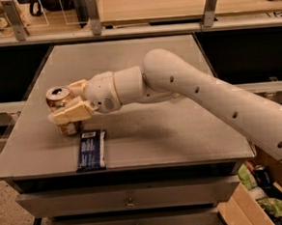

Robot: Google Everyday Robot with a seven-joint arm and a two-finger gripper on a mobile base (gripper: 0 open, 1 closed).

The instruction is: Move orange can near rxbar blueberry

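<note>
The orange can (59,97) stands upright near the table's left edge, its silver top showing and its lower side (69,128) visible below the fingers. My gripper (65,106) is opening around the orange can, one cream finger (73,112) across its front and the other behind it. The rxbar blueberry (91,149), a flat dark navy wrapper with white text, lies just in front and to the right of the can, close to the table's front edge. My white arm reaches in from the right.
The grey table (181,131) has drawers below its front edge. A shelf rail (125,31) runs along the back. A cardboard box (263,198) with cans and wrappers sits on the floor at the lower right.
</note>
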